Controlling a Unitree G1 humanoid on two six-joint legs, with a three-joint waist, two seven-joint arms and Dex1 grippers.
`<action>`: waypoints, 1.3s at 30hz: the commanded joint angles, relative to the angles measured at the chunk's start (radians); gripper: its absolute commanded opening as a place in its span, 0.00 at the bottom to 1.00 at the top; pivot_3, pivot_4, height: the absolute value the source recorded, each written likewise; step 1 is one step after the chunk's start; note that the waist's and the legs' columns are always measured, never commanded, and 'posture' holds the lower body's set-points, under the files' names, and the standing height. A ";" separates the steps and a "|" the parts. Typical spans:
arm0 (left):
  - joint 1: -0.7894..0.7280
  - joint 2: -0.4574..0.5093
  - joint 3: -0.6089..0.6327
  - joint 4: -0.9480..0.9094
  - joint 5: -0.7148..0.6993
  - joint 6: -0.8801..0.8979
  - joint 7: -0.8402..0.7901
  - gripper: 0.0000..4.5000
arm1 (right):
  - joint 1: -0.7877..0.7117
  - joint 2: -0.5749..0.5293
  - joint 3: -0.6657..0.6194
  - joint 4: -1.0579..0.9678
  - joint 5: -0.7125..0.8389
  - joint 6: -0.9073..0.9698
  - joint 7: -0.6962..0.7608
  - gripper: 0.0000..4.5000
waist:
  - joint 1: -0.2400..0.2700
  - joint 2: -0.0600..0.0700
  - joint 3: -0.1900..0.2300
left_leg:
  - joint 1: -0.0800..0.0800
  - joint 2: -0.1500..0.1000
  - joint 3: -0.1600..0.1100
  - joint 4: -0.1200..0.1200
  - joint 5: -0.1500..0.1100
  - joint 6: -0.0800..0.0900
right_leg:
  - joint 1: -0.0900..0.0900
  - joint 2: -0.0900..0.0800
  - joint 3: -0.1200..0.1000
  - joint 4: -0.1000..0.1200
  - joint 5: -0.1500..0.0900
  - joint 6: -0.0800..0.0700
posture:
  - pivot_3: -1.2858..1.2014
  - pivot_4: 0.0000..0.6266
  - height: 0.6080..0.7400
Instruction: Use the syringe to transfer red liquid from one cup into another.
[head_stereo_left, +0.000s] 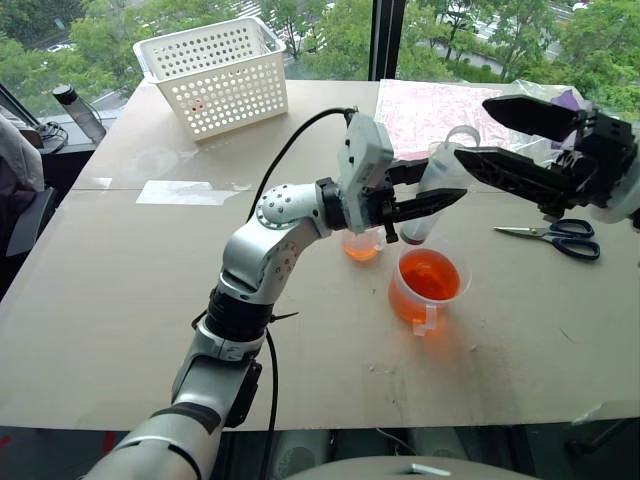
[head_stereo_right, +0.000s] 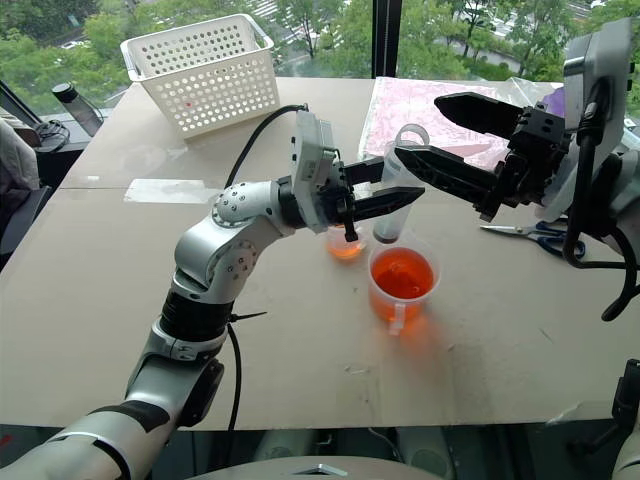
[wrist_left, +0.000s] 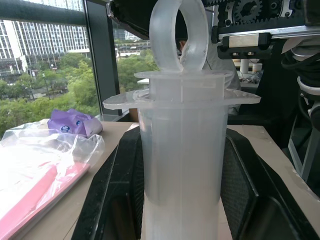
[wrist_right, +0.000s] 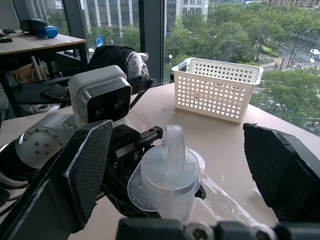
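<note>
My left gripper (head_stereo_left: 438, 188) is shut on the barrel of the syringe (head_stereo_left: 422, 222), holding it nearly upright above the table. In the left wrist view the whitish barrel (wrist_left: 182, 150) stands between my black fingers (wrist_left: 107, 195). The syringe's dark tip hangs above the gap between the small clear cup (head_stereo_left: 362, 246) and the larger handled cup (head_stereo_left: 428, 285). Red liquid (head_stereo_left: 431, 274) fills the larger cup, and some lies in the small one. My right gripper (head_stereo_left: 473, 130) is open, its fingers (wrist_right: 75, 175) on either side of the plunger ring (wrist_right: 173, 145) without touching it.
A white perforated basket (head_stereo_left: 215, 70) stands at the far left of the table. Black-handled scissors (head_stereo_left: 560, 236) lie to the right of the cups. A pink sheet in clear plastic (head_stereo_left: 425, 110) and a purple pack (wrist_left: 75, 122) lie at the back right. A bottle (head_stereo_left: 78, 110) stands beyond the left edge.
</note>
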 joint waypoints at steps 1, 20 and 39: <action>-0.019 -0.027 0.050 -0.071 -0.093 0.046 0.019 0.31 | 0.000 -0.017 -0.036 -0.001 0.031 -0.021 -0.005 1.00 | 0.000 0.000 0.000 | 0.000 0.000 0.000 0.000 0.000 0.000 | 0.000 0.000 0.000 0.000 0.000 0.000 | 0.52 0.24 1.00; -0.072 -0.004 0.078 -0.025 -0.053 -0.006 0.035 0.31 | -0.003 -0.008 -0.027 0.014 0.038 -0.043 -0.013 1.00 | 0.000 0.000 0.000 | 0.000 0.000 0.000 0.000 0.000 0.000 | 0.000 0.000 0.000 -0.002 0.000 0.000 | 0.52 0.24 1.00; -0.048 -0.018 0.063 -0.058 -0.171 0.100 -0.001 0.31 | -0.003 -0.033 -0.038 0.006 0.096 -0.039 -0.042 1.00 | -0.001 0.000 0.000 | 0.000 0.000 0.000 0.000 0.000 0.000 | 0.000 0.000 0.000 -0.004 0.000 0.000 | 0.52 0.24 1.00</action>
